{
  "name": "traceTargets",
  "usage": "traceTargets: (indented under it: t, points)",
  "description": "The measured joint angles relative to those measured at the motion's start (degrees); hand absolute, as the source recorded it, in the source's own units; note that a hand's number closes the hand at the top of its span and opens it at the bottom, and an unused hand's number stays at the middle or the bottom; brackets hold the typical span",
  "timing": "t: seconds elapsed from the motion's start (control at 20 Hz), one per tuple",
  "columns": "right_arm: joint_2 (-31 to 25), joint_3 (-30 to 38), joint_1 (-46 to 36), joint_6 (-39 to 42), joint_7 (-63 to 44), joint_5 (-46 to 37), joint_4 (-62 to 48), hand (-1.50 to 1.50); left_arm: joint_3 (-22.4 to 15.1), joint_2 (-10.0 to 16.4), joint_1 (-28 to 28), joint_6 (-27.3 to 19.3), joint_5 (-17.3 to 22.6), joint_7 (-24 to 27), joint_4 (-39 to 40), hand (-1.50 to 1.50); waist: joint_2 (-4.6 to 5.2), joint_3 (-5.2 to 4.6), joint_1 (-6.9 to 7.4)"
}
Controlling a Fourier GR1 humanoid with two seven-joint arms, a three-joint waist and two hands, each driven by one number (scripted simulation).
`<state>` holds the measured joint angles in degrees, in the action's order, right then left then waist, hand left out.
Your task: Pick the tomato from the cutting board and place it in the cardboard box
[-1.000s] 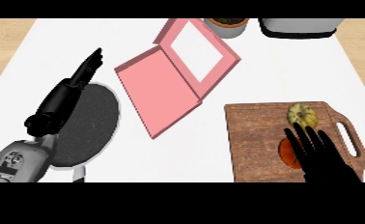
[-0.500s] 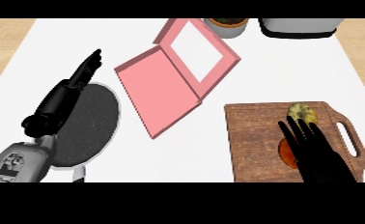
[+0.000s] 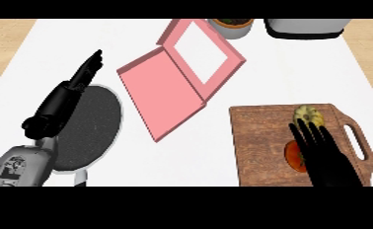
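Note:
A wooden cutting board (image 3: 262, 139) lies at the lower right. On it a red tomato (image 3: 293, 156) is partly covered by my right hand (image 3: 326, 156), whose fingers stretch straight out over it. A yellowish-green item (image 3: 306, 113) sits on the board just beyond the fingertips. The box (image 3: 178, 82) is pink, lies flat with its lid open, and sits left of the board near the centre. My left hand (image 3: 79, 77) rests at the left with fingers straight, pointing away.
A dark round pan (image 3: 91, 129) with a handle lies under my left forearm at the lower left. A pot (image 3: 232, 26) and a grey appliance (image 3: 306, 27) stand along the far edge.
My right hand has slid slightly to the right and downward over the tomato. The left arm has not moved.

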<state>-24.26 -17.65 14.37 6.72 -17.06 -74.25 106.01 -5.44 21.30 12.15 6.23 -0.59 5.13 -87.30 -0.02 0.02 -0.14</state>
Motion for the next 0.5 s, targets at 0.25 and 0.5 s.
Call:
traceTargets:
  t: [0.25,0.5]
  points:
    - [0.35,3.13,-0.77,-2.14,4.24,1.25,-4.64,-1.5,0.66,-1.75,-0.17,0.77,-1.61,-2.05,-1.66,0.0,-0.01,0.0,0.03]
    - [0.96,2.35,-3.77,-3.28,8.05,-0.52,-7.34,1.5,1.91,-2.45,-0.59,2.1,-2.43,-1.63,-1.85,0.0,-0.19,-0.28,0.1]
